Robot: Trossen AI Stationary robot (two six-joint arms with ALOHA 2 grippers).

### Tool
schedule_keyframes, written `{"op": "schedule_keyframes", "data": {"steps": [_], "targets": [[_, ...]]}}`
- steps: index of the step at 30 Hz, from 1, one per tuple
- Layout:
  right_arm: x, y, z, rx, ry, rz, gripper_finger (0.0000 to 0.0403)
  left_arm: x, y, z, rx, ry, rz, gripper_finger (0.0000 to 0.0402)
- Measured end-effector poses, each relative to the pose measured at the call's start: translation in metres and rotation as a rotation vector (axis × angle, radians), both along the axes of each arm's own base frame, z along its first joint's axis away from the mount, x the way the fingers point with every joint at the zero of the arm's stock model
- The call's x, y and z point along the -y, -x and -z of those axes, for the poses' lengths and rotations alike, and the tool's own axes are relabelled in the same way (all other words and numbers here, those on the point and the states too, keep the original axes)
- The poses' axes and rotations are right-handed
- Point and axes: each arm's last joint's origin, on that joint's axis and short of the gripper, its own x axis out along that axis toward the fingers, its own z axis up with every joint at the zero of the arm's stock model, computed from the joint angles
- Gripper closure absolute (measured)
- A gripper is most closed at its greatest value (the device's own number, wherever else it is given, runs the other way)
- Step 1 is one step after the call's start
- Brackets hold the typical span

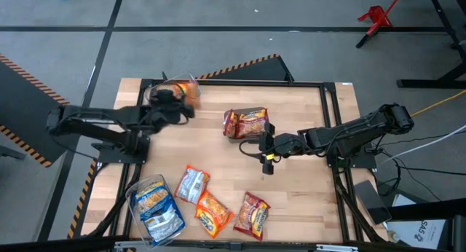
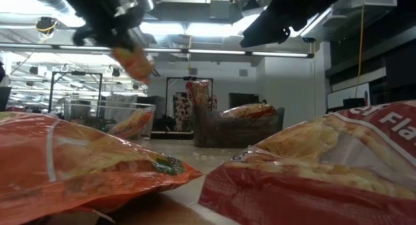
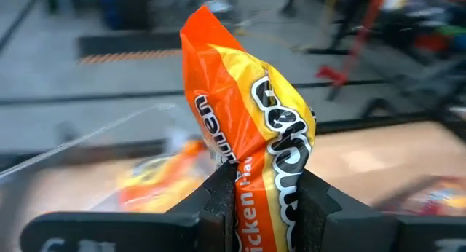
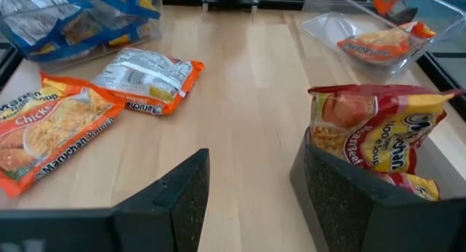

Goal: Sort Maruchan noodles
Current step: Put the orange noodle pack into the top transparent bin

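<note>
sorting partly done, three packets still loose on the worktop

nearest the low camera lie an orange packet and a red packet, both loose at the near edge of the worktop, with a silvery packet just beside them. these three are still unsorted. the near-left bin already holds blue-and-white packets, the bin at centre holds red ones, and the far-left bin has at least one orange packet inside. the left hand is clenched on another orange one, the held packet, which hangs above the far-left bin, so its drop seems to be the step in hand. the right hand hovers with its fingers apart and nothing between them, just right of the red bin, near mid-worktop. judging by this, the job is past halfway, with four packets to place.
</note>
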Motion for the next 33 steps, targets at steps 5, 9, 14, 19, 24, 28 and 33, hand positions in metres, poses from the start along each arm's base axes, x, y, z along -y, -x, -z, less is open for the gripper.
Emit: {"op": "schedule_keyframes", "data": {"steps": [5, 9, 14, 19, 24, 28, 33], "targets": [[0.000, 0.002, 0.003, -0.029, -0.007, 0.001, 0.0196, -0.013, 0.036, -0.005, 0.011, 0.057, -0.126, 0.0324], [0.000, 0.002, 0.003, -0.032, -0.009, 0.003, 0.0196, -0.019, 0.059, -0.014, 0.042, 0.045, -0.185, 0.0324], [0.000, 0.001, 0.002, -0.026, -0.010, 0.003, 0.0196, -0.028, 0.074, -0.008, 0.022, 0.079, -0.214, 0.0324], [0.000, 0.002, 0.003, -0.028, -0.012, -0.001, 0.0196, -0.037, 0.084, 0.017, 0.003, 0.141, -0.281, 0.0324], [-0.001, 0.002, 0.003, -0.033, -0.023, -0.019, 0.0196, -0.043, 0.088, 0.049, 0.011, 0.226, -0.281, 0.0324], [-0.001, 0.002, 0.003, -0.033, -0.023, -0.019, 0.0196, -0.047, 0.091, 0.068, 0.061, 0.231, -0.297, 0.0324], [-0.001, 0.001, 0.002, -0.029, -0.024, -0.020, 0.0196, -0.055, 0.093, 0.086, 0.139, 0.225, -0.269, 0.0324]]}}
